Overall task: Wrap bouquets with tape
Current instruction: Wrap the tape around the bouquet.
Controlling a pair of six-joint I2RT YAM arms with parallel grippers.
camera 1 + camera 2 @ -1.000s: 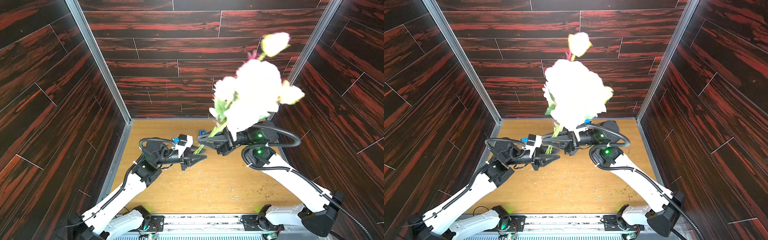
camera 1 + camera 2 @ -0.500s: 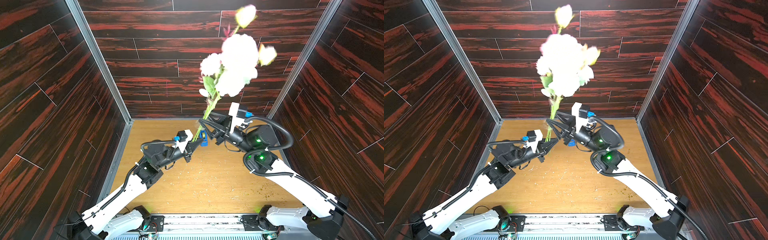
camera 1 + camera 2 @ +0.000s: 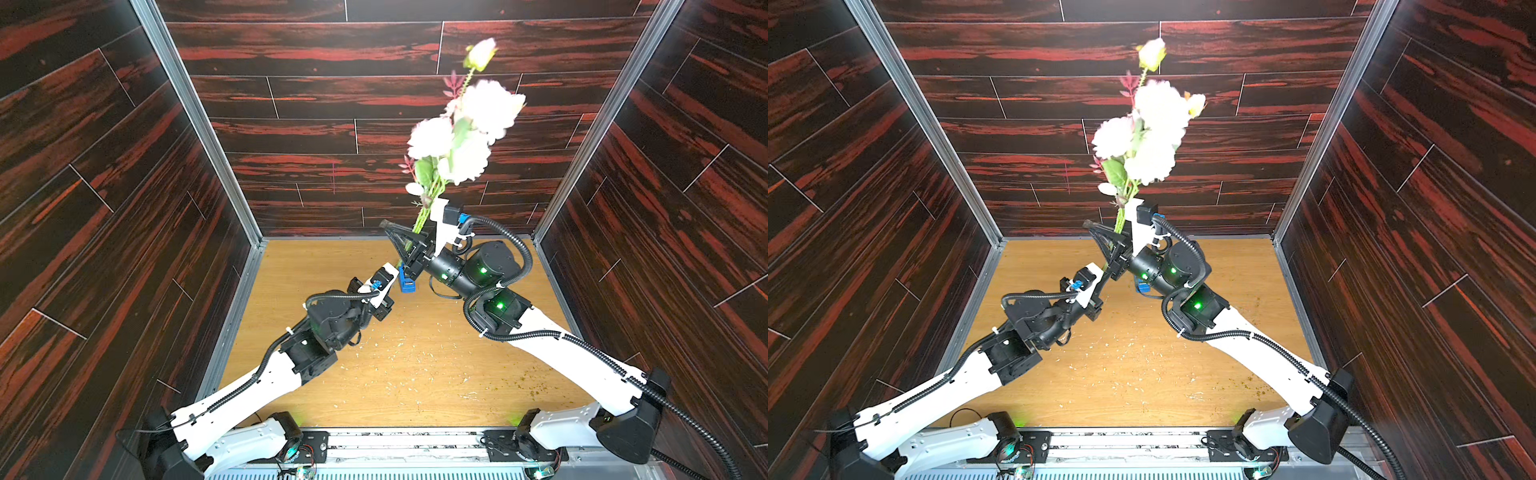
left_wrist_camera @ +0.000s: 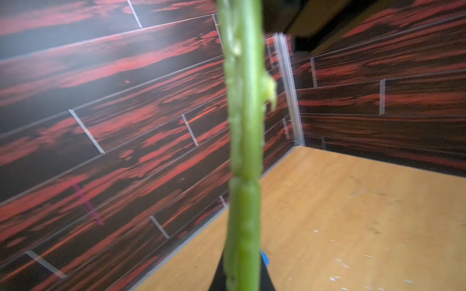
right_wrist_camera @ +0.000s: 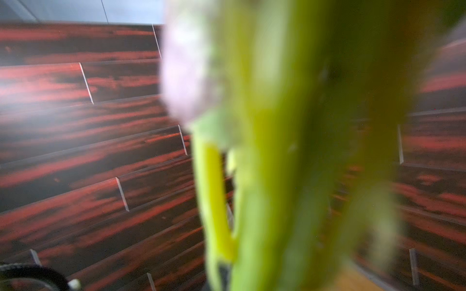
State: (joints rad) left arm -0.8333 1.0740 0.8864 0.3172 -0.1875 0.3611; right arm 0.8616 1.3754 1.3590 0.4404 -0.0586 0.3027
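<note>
inside 2 sets of jaws — bouquet stems

Pale wooden board, littered with bits.
A blue dispenser sits toward the back, near the middle; it is half hidden but seems to rest flat. Small pale scraps scatter across the middle and front of the board. Darker specks cluster toward the front right, well apart from the dispenser.

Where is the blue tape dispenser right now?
In both top views the blue tape dispenser stands on the wooden table, near the middle of its back half, right under the lower end of the raised bouquet.
</note>
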